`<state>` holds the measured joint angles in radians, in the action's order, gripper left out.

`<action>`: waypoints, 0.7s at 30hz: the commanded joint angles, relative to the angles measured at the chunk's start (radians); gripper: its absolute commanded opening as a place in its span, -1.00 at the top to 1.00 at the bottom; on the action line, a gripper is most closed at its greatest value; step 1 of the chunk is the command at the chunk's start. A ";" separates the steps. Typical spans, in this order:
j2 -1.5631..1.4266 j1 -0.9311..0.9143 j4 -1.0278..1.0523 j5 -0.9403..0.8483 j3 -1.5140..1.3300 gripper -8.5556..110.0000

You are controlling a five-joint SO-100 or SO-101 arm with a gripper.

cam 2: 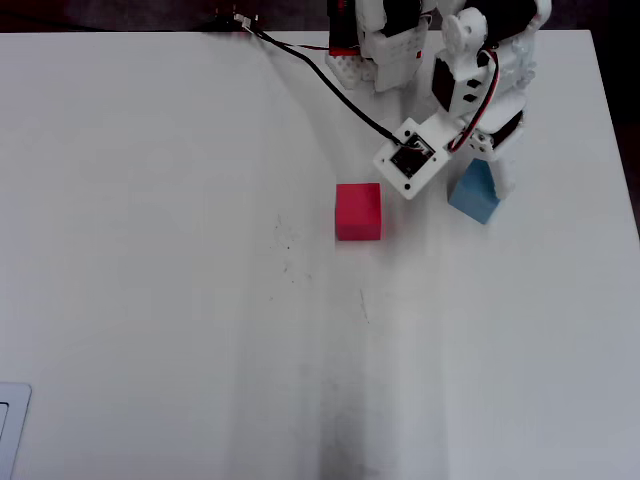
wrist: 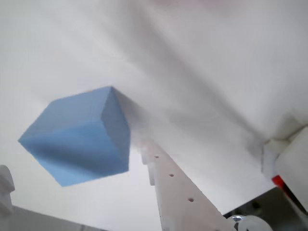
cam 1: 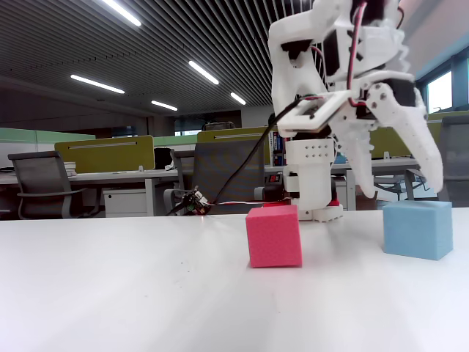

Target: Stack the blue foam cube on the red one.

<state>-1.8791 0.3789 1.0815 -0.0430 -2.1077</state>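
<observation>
So far nothing is stacked: the sky-blue porous foam cube (cam 1: 418, 229) sits on the white counter (cam 2: 150, 300), well apart from the pinkish-red foam cube (cam 1: 274, 235), under the spread, empty white tool (cam 1: 403, 187).

Open-plan office: desk partitions (cam 1: 106, 152), office chairs (cam 1: 45, 183), slatted ceiling (cam 1: 110, 59) striplights.

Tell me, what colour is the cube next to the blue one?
Pinkish red, clearest in the fixed view.
</observation>
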 commanded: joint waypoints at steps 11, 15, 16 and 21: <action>0.144 0.058 -0.097 -0.014 0.127 0.26; 0.158 0.067 -0.098 -0.014 0.121 0.26; 0.161 0.067 -0.101 -0.014 0.120 0.26; 0.184 0.071 -0.127 -0.014 0.109 0.26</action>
<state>-1.6966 0.4357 0.9710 -0.0430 -2.0371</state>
